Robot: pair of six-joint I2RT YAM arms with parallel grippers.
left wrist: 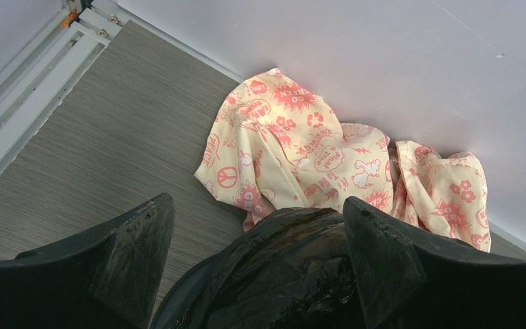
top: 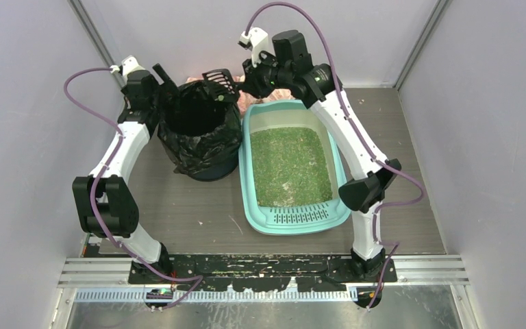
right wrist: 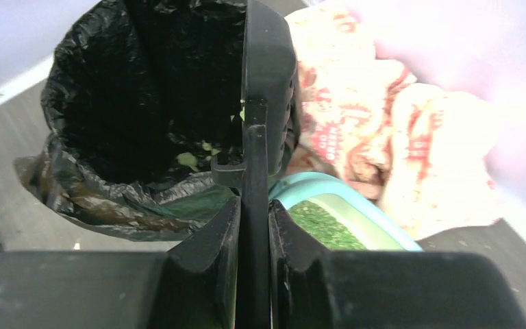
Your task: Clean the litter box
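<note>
The mint-teal litter box [top: 247, 171] holds green litter [top: 291, 164], its slotted lip toward the arms; its far corner [right wrist: 366, 214] shows in the right wrist view. My right gripper [top: 250, 77] [right wrist: 254, 205] is shut on the handle of a black slotted scoop [top: 220, 83] [right wrist: 268, 62], which it holds over the mouth of the round bin [top: 198, 130] [right wrist: 144, 103]. A few green bits lie inside the bag. My left gripper [top: 163, 77] [left wrist: 257, 205] is open at the bin's far-left rim, with the bag's edge [left wrist: 281, 274] between its fingers.
A cream cloth with pink print [left wrist: 301, 151] [right wrist: 356, 103] lies crumpled against the back wall behind the bin and the box. Walls close in on three sides. Bare wood-grain floor [top: 185, 212] stretches in front of the bin.
</note>
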